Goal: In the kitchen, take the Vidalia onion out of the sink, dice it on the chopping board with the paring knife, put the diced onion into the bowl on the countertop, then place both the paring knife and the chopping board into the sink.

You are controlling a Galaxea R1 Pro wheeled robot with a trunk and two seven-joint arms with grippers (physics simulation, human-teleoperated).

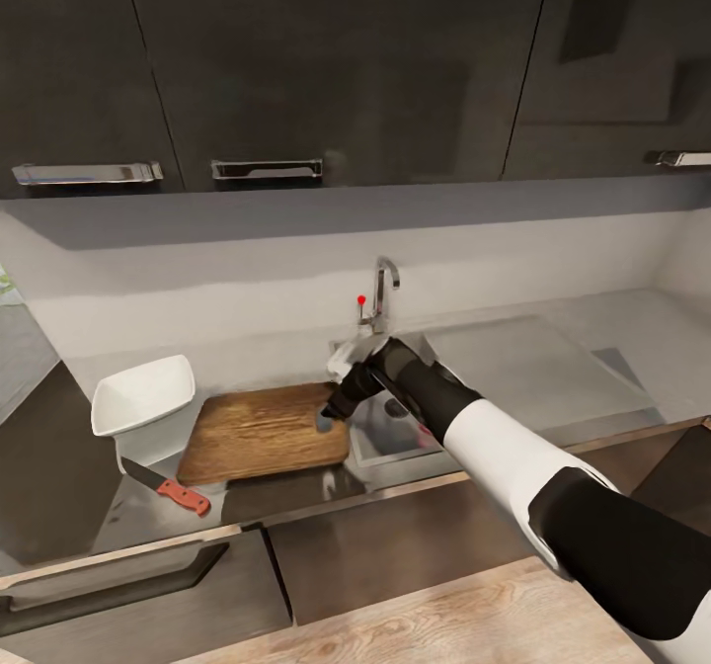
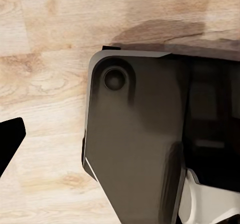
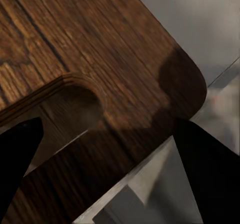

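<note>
— Dark fingers of the right tool [image 1: 326, 419] hang over the far right corner of the chopping board [image 1: 262, 432], don't they?

— Yes. In the right wrist view the two fingers [image 3: 17, 159] stand spread apart with nothing between them, over the board's rounded corner and its small hole [image 3: 75, 106].

— And beside that corner?

— The board's edge lies right along the sink [image 1: 380, 432], whose basin opens just past it; a bit of pink, likely the Vidalia onion [image 1: 425, 431], peeks out under the forearm. The chrome tap [image 1: 383, 293] rises behind.

— Farther out?

— The white bowl [image 1: 146, 402] sits on the grey worktop [image 1: 533, 358] just left of the board. The paring knife [image 1: 168, 486] lies near the front edge, red handle toward the right.

— The left tool?

— Only one dark fingertip [image 2: 10, 139] shows above wooden floor [image 2: 45, 59]; I cannot tell how it is set.
</note>
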